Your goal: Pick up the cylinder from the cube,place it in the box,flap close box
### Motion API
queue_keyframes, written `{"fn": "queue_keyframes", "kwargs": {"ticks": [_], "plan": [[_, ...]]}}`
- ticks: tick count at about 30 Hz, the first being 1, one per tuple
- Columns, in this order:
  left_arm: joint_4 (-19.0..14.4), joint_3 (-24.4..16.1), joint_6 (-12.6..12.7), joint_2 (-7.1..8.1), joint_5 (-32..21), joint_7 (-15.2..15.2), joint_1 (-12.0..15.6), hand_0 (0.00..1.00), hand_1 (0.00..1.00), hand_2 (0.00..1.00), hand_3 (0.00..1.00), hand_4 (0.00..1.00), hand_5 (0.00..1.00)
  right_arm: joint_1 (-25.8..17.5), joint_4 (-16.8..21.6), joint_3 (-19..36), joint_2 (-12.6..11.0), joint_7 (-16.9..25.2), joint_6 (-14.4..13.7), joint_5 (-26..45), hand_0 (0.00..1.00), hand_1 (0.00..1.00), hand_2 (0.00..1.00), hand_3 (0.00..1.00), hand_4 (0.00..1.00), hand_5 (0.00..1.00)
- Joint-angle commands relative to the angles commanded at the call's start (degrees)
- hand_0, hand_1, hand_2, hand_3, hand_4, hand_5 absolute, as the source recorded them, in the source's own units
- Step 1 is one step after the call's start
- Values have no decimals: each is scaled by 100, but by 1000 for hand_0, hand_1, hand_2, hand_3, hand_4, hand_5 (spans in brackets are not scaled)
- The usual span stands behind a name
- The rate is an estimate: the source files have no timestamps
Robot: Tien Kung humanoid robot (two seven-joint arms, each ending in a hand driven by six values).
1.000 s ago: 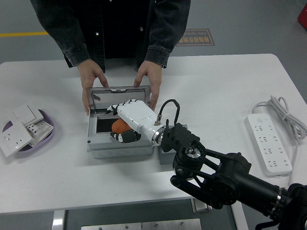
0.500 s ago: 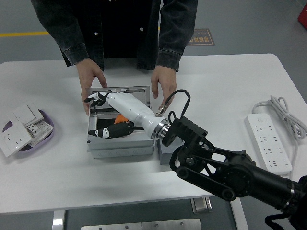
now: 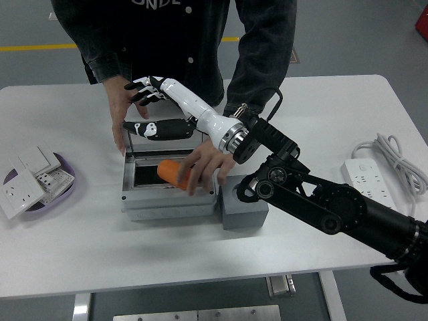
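Cylinder (image 3: 172, 173), orange, lies on its side inside the grey box (image 3: 168, 199) on the white bench (image 3: 314, 127), below and nearer the camera than the robot's right hand (image 3: 152, 107). That hand is raised over the box's far edge, apart from the cylinder, with its fingers (image 3: 138, 87) spread wide and its thumb (image 3: 155, 129) stretched out toward the left; it holds nothing. The black arm (image 3: 321, 204) reaches in from the lower right. A person's hand (image 3: 206, 164) rests on the box's right side, its fingertips at or touching the cylinder's right end. The person's other hand (image 3: 124, 114) is at the box's far left corner, by the lid (image 3: 148, 140), which stands open behind the box. Just right of the box sits the grey cube (image 3: 245, 206), its top bare. At the bench's left edge a purple plate (image 3: 63, 187) carries white wall switches (image 3: 30, 177). A white power strip (image 3: 374, 200) lies at the right.
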Motion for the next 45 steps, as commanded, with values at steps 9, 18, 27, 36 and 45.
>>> {"fn": "queue_keyframes", "kwargs": {"ticks": [9,18,27,36,45], "plan": [[0,-7,-7,2,34,-1,-34,635,665,588,636,718,292,367,-875,-82,233,-111,30,-226,727,654,687,752,766,325],[0,-40,-3,27,59,9,-44,635,665,588,635,717,292,469,-1618,-323,252,-149,58,-358,728,651,685,750,757,325],[0,-50,-1,-1,66,7,-39,636,664,588,634,715,292,178,-1506,-462,97,-107,6,-262,726,646,680,735,742,341],[0,-28,9,-8,10,-5,-19,636,663,587,634,714,292,-51,-684,-596,-318,-316,-60,-540,724,645,678,735,740,343],[0,0,21,-1,-54,-23,3,635,664,588,635,714,293,-133,316,-1023,-785,-695,59,-857,718,641,678,731,734,353]]}}
